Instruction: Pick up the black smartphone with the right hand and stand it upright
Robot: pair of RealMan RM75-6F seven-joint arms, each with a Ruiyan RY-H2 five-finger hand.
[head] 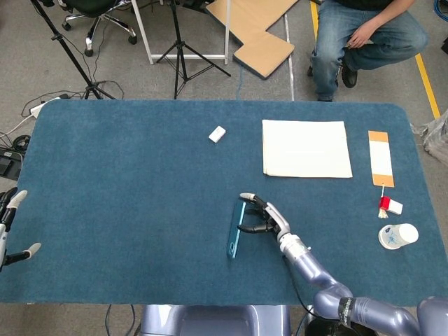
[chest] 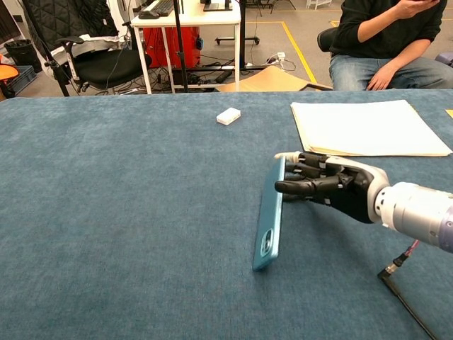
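The smartphone (head: 236, 229) (chest: 271, 216) shows a teal back with its camera at the near end. It is held near end down over the blue table (head: 126, 182), leaning steeply, low over the cloth. My right hand (head: 264, 218) (chest: 329, 185) lies just right of it, close to the table, and pinches the phone's far end between the thumb on top and the fingers (chest: 294, 187) on its side. My left hand (head: 10, 227) shows only in the head view at the table's left edge, fingers apart and holding nothing.
A small white box (head: 217, 134) (chest: 228, 116) lies at the back centre. A stack of white paper (head: 306, 148) (chest: 368, 127) sits behind my right hand. At the right are an orange strip (head: 380, 158), a red-and-white item (head: 389, 205) and a paper cup (head: 398, 236).
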